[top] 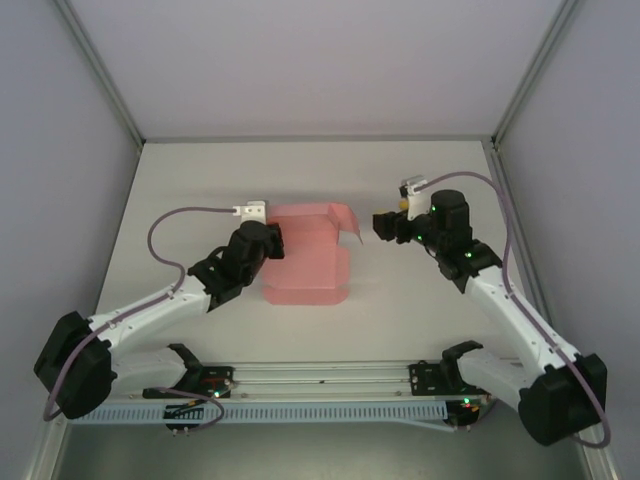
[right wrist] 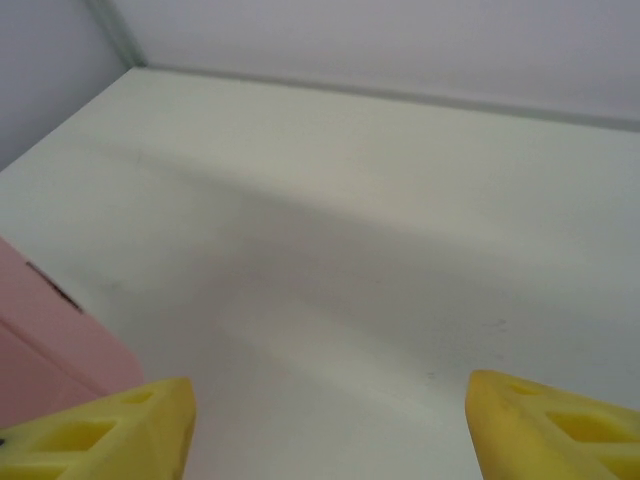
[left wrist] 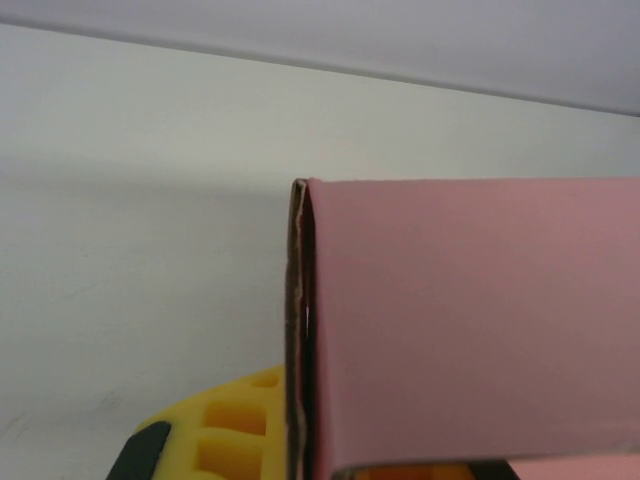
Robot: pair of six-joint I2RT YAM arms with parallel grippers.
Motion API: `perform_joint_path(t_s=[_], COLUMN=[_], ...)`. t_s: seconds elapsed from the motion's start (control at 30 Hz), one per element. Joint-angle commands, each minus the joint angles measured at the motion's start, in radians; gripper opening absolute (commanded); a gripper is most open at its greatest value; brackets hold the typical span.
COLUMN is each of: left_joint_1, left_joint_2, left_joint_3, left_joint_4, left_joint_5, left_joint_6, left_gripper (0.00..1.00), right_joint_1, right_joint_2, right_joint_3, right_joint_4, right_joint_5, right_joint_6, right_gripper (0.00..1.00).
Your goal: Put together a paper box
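Observation:
The pink paper box [top: 305, 262] lies mid-table as a partly folded sheet, with one flap [top: 345, 218] curling up at its far right corner. My left gripper [top: 272, 240] is at the box's left side, shut on a raised pink panel [left wrist: 470, 320]. In the left wrist view one yellow finger [left wrist: 220, 430] lies left of the panel's dark edge, and the other peeks out under the panel. To the right of the box, a little apart from the flap, my right gripper [top: 385, 225] is open with bare table between its yellow fingertips [right wrist: 130, 430]. A pink corner [right wrist: 40, 330] shows at the left of the right wrist view.
White table [top: 420, 180] inside grey walls with metal corner posts [top: 100, 70]. A rail [top: 330, 380] carrying the arm bases runs along the near edge. Cables loop over both arms. Bare table lies behind and to the right of the box.

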Motion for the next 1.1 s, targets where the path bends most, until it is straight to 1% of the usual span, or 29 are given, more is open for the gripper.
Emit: perform_joint_path(t_s=[0.0,0.13,0.17,0.37,0.47,0.6,0.73,0.9,0.93,0.97,1.07], left_joint_1=[0.007,0.006,0.007,0.007,0.007,0.007,0.007,0.007,0.006,0.007,0.007], left_joint_2=[-0.022,-0.013,-0.010,0.005,0.016,0.034,0.044,0.048,0.050,0.053,0.058], left_joint_3=[-0.006,0.000,0.002,0.011,0.016,0.026,0.032,0.034,0.035,0.035,0.036], left_joint_4=[0.006,0.008,0.007,0.012,0.011,0.008,0.010,0.023,0.022,0.023,0.023], left_joint_5=[0.015,0.024,0.026,0.038,0.043,0.050,0.066,0.081,0.082,0.086,0.086], left_joint_6=[0.024,0.024,0.025,0.023,0.021,0.021,0.020,0.024,0.023,0.023,0.017], left_gripper=[0.00,0.00,0.00,0.00,0.00,0.00,0.00,0.00,0.00,0.00,0.00], right_joint_1=[-0.005,-0.004,-0.004,0.001,0.016,0.045,0.085,0.170,0.182,0.194,0.214], right_joint_2=[0.068,0.152,0.166,0.229,0.254,0.277,0.284,0.295,0.301,0.308,0.329], right_joint_3=[0.064,0.110,0.118,0.134,0.140,0.151,0.165,0.188,0.194,0.196,0.191], right_joint_4=[-0.045,-0.088,-0.089,-0.063,-0.038,0.006,0.024,0.021,0.018,0.025,0.069], right_joint_5=[-0.246,-0.432,-0.457,-0.546,-0.555,-0.526,-0.430,-0.178,-0.149,-0.127,-0.148], right_joint_6=[-0.126,-0.210,-0.217,-0.212,-0.192,-0.162,-0.156,-0.158,-0.159,-0.154,-0.128], right_gripper=[0.69,0.68,0.68,0.68,0.68,0.66,0.64,0.62,0.62,0.62,0.62])
